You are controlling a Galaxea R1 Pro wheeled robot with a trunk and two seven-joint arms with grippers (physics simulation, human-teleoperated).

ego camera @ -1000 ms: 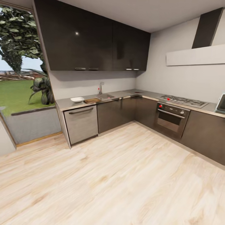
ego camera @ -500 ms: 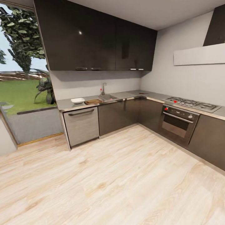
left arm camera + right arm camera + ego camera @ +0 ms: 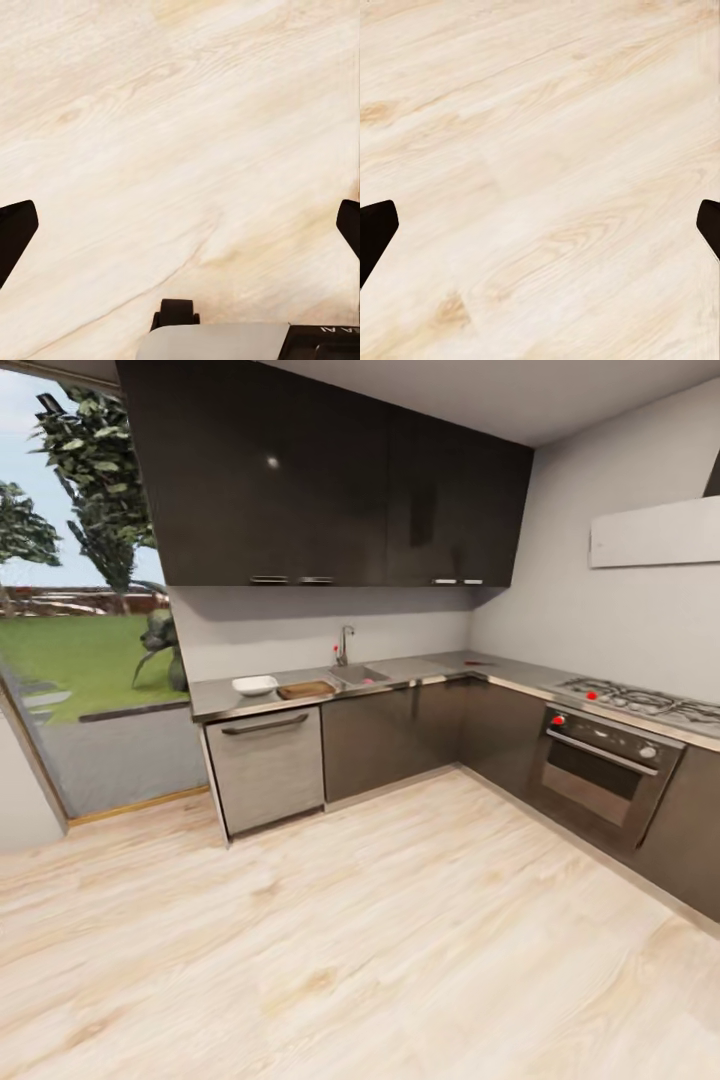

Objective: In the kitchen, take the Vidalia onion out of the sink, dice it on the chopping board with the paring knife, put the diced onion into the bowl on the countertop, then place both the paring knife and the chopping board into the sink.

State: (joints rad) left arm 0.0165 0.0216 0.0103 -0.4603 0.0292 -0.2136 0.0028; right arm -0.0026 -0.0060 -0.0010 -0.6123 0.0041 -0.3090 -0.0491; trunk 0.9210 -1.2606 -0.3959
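Observation:
Across the room, the grey countertop (image 3: 440,665) runs along the back wall. On it stand the white bowl (image 3: 255,685) and, just to its right, the brown chopping board (image 3: 306,689). Right of the board is the sink (image 3: 358,674) with its chrome tap (image 3: 345,645). The Vidalia onion is hidden inside the basin. A small reddish sliver (image 3: 478,662) near the counter's corner may be the paring knife, but it is too small to tell. Both wrist views look down at bare wood floor. My left gripper (image 3: 180,232) and right gripper (image 3: 540,229) are open and hold nothing.
Wide pale wood floor (image 3: 380,930) lies between me and the cabinets. An oven (image 3: 600,770) and gas hob (image 3: 640,700) line the right wall. A grey appliance front with a black handle (image 3: 265,765) sits under the bowl. A large window (image 3: 80,630) is at the left.
The whole head view has shifted: counter, sink and oven sit further right in the picture and a little larger, so the camera has moved. Nothing on the countertop has moved.

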